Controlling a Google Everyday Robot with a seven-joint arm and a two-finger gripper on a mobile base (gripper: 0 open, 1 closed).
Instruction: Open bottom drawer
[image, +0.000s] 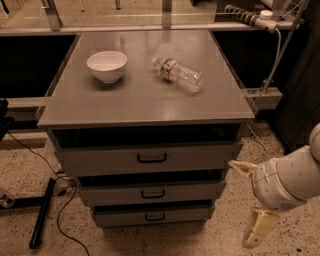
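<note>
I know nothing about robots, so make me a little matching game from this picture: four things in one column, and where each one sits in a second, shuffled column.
Things
1. white bowl
2. plastic bottle
3. bottom drawer
4. end effector

Places
A. low down, by the right side of the cabinet
B. lying on its side on the cabinet top, right of the middle
C. nearest the floor, with the narrowest front
D. upright on the cabinet top, left part

Pairs: 1-D, 2-B, 3-C, 4-A
</note>
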